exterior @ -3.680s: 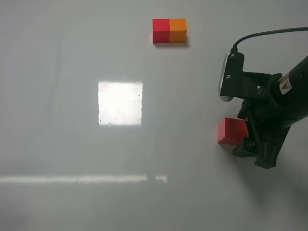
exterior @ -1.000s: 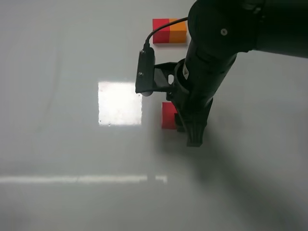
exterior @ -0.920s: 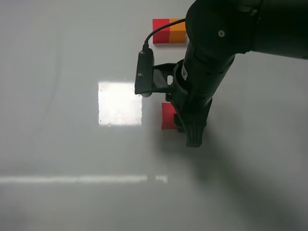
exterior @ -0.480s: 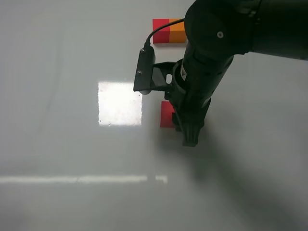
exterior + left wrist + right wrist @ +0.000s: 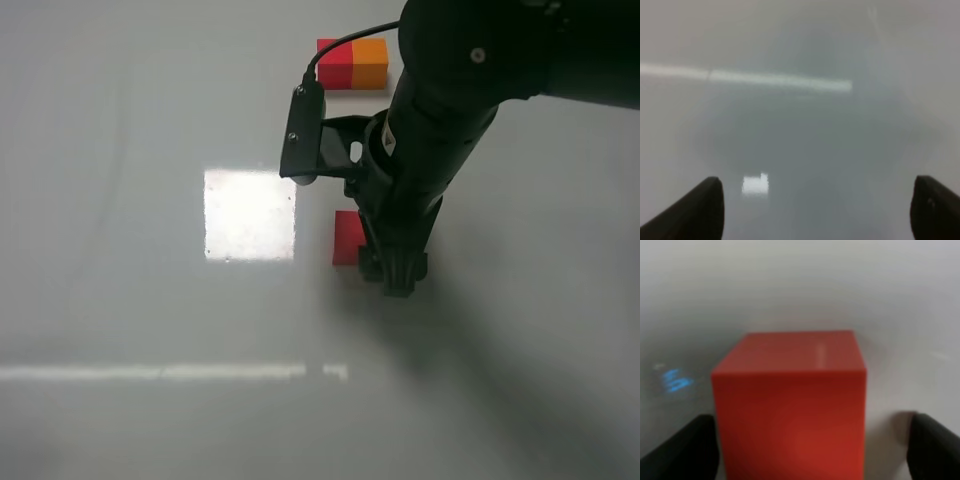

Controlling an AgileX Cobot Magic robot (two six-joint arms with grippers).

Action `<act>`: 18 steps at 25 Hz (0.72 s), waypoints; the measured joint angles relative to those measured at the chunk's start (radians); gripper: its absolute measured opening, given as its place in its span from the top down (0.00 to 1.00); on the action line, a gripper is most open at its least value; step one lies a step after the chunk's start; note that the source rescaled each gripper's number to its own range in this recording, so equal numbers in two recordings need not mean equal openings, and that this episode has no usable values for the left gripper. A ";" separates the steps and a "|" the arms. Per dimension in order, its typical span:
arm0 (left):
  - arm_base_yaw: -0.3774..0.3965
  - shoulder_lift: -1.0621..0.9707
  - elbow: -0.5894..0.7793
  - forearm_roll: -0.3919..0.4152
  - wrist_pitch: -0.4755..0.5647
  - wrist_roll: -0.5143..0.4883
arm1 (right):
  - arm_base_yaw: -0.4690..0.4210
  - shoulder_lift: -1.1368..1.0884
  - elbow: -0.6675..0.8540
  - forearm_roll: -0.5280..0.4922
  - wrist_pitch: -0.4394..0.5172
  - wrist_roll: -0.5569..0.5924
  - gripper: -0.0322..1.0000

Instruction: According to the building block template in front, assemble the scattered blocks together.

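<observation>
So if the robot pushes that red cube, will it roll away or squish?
Probably neither. The red cube has flat faces and sharp edges, so it should slide, not roll. It looks solid and stiff, so likely no squishing. The table looks shiny, so it may slide easily. The right gripper has a fingertip on each side of it.

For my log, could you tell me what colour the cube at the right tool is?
Red cube; clearest in the right wrist view.

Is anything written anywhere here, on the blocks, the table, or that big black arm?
No text can be read.
Small pale sticker on the right arm: too small and blurred to read.
Red cube, between the right pincer's open jaws: plain faces.
Red-orange template bar: plain faces.
Table: no markings.
</observation>
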State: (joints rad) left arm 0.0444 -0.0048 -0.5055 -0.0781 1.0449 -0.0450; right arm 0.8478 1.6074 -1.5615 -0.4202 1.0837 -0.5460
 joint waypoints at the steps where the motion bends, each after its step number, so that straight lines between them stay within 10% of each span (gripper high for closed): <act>1: 0.000 0.000 0.000 0.000 -0.001 0.000 | 0.001 -0.017 0.000 0.013 0.000 0.000 0.22; 11: 0.000 0.000 0.000 0.000 0.000 0.000 | -0.011 -0.200 0.000 0.067 -0.011 0.132 0.21; 18: 0.000 0.000 0.000 0.000 -0.001 0.000 | -0.225 -0.272 0.000 0.067 0.014 0.345 0.21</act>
State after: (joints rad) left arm 0.0444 -0.0048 -0.5055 -0.0781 1.0440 -0.0450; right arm 0.6223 1.3356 -1.5615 -0.3532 1.0975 -0.2014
